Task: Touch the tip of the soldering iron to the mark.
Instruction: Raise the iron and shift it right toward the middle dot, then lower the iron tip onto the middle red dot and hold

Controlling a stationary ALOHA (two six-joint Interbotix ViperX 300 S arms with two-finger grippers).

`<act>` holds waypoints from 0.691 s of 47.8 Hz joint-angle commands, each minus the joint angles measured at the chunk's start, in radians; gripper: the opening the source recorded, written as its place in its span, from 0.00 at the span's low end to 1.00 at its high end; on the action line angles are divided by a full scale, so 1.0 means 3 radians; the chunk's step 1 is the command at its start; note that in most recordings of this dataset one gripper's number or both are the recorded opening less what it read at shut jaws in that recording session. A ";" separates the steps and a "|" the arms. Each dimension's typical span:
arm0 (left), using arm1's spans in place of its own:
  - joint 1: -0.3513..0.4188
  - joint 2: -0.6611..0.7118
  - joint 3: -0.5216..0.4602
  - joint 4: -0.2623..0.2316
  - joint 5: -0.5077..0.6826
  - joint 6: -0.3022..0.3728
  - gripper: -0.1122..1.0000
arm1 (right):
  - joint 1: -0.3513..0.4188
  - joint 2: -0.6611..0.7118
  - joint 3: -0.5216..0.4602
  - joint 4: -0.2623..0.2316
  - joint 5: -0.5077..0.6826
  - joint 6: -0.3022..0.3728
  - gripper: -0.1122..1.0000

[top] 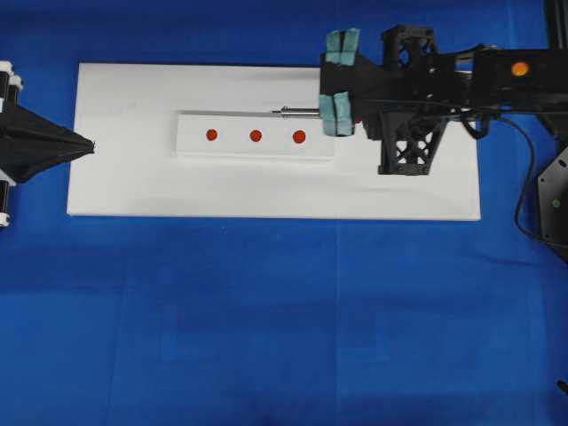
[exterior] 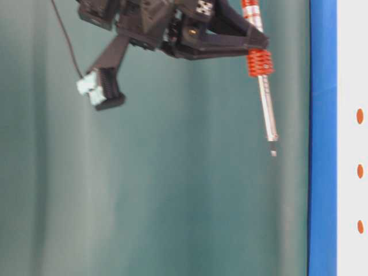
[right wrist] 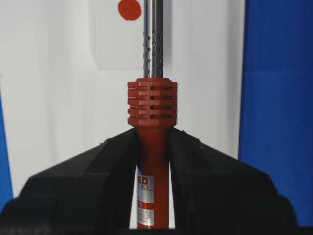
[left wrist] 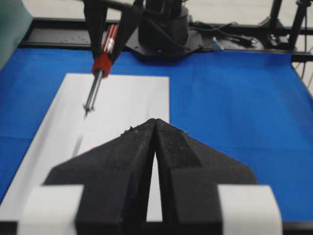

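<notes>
My right gripper [top: 330, 93] [right wrist: 152, 134] [exterior: 260, 41] is shut on the red-orange handle of the soldering iron [right wrist: 152, 98] [exterior: 265, 98] [left wrist: 98, 83]. Its silver shaft [top: 297, 112] points left over the upper edge of the white strip [top: 257, 151]. The mark [top: 299, 137] [right wrist: 129, 9] [exterior: 360, 116] is the middle red dot. The table-level view shows the tip hovering well off the board, apart from the mark. In the right wrist view the shaft runs just right of the right-end dot, and its tip is cut off. My left gripper [top: 89, 146] [left wrist: 154, 121] is shut and empty at the board's left edge.
The strip lies on a white board [top: 133, 186] over a blue cloth [top: 266, 311]. One more red dot sits on each side of the mark. A black cord [top: 524, 204] hangs at the far right, and an arm base [left wrist: 161, 29] stands beyond the board.
</notes>
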 commanded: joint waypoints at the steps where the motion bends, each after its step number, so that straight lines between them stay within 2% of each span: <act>1: 0.0005 0.0015 -0.0036 0.0005 -0.0020 0.0000 0.10 | 0.0005 0.0041 -0.0031 0.0000 -0.0072 0.0005 0.16; 18: 0.0005 0.0010 -0.0036 0.0005 -0.0020 0.0000 0.10 | 0.0000 0.0399 0.0026 0.0000 -0.0414 0.0005 0.16; 33: 0.0005 0.0010 -0.0036 0.0005 -0.0020 0.0000 0.10 | -0.0036 0.0588 0.0046 -0.0015 -0.0557 -0.0005 0.16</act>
